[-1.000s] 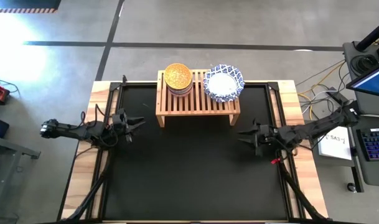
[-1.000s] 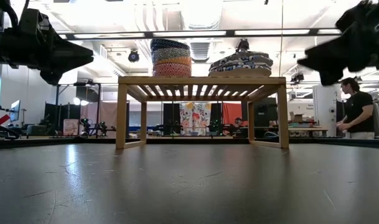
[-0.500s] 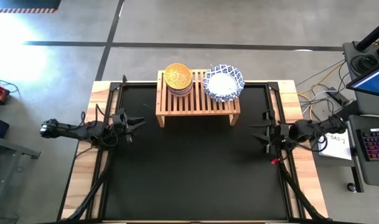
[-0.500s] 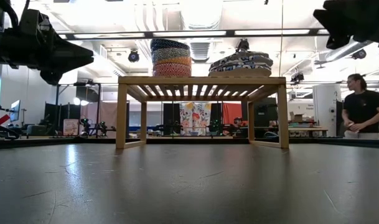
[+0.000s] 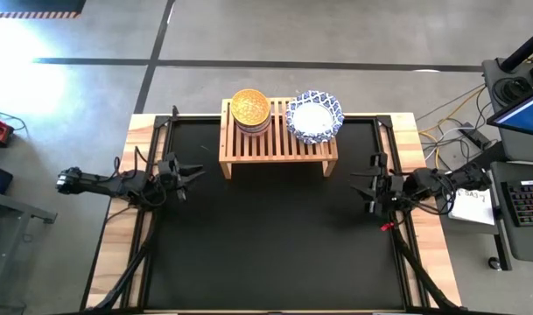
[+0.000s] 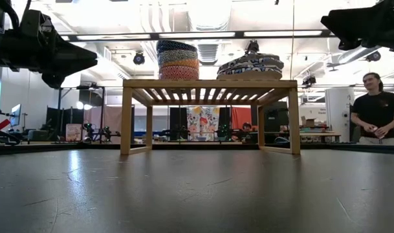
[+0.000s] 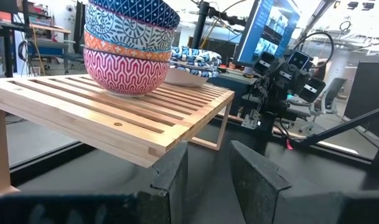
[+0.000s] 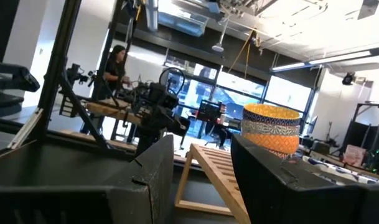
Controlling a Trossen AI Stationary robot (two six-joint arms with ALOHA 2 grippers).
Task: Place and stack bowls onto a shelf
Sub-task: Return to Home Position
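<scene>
The left gripper point(image 5: 192, 171) hangs near the left edge of the table point(image 5: 275, 254), fingers apart and empty, and the right gripper point(image 5: 361, 184) hangs near the right edge, also parted and empty. Between them, at the middle of the back edge, stands the shelf point(image 5: 278, 149). On it, the stack of four smaller bowls point(image 5: 249, 110) sits toward the left arm's end, just beside the stack of white blue-rimmed bowls point(image 5: 314, 115) toward the right arm's end

**Robotics lab**

A bare concrete floor point(image 5: 292, 35) with dark lines was seen across the top of the high view, loose cables point(image 5: 441, 118) and a keyboard point(image 5: 527, 203) at its right edge. Ceiling strip lights point(image 6: 197, 34) and equipment stands point(image 6: 92, 110) were shown at the low view's top and left.
</scene>
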